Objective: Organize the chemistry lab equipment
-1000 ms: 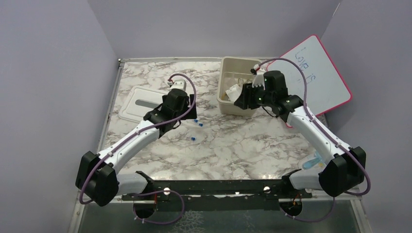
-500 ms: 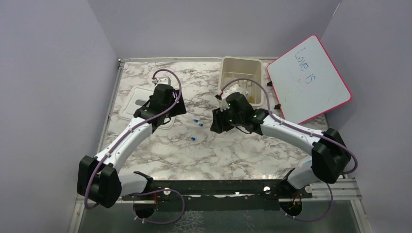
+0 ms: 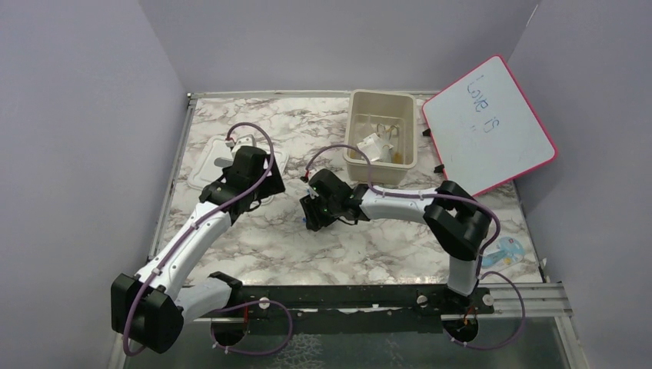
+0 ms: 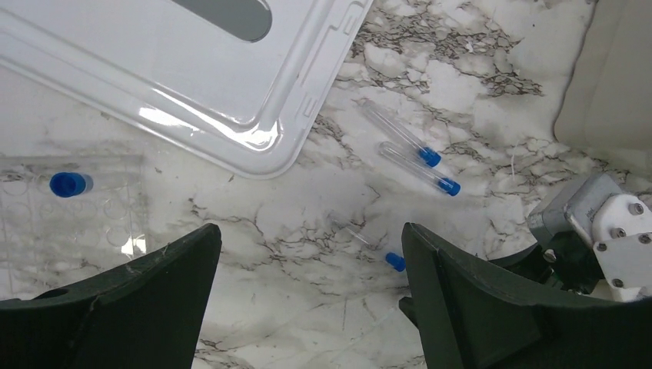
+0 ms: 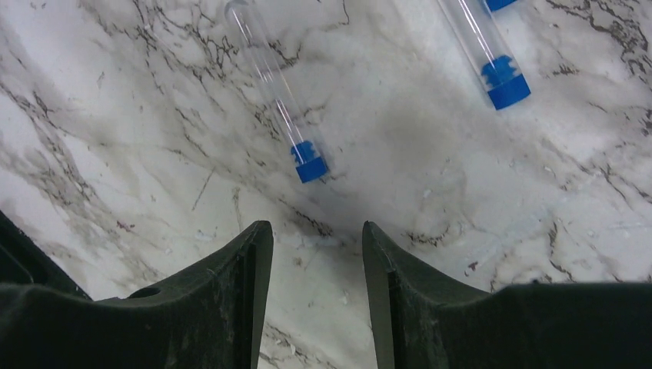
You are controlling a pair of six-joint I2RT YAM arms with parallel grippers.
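Note:
Three thin blue-capped clear tubes (image 4: 405, 140) lie loose on the marble table between the lid and the tub. In the right wrist view one tube (image 5: 275, 91) lies just ahead of my right gripper (image 5: 317, 227), its blue cap nearest the fingertips; a second tube (image 5: 486, 52) lies to its right. My right gripper (image 3: 311, 215) is low over the table, open and empty. My left gripper (image 4: 307, 238) is wide open and empty above the table, with the nearest tube (image 4: 377, 247) by its right finger. In the top view it (image 3: 257, 188) hovers by the lid's near corner.
The beige tub (image 3: 359, 165) at the back holds white packets (image 3: 374, 146). The white lid (image 3: 206, 171) lies at the left. A clear welled plate (image 4: 73, 231) with a blue cap lies near it. The pink-framed whiteboard (image 3: 488, 131) leans at the right; a bluish packet (image 3: 503, 252) lies near the right base.
My right arm has swung from over the tub leftward and down to the tubes on the table. My left arm has pulled back to the left, toward the lid.

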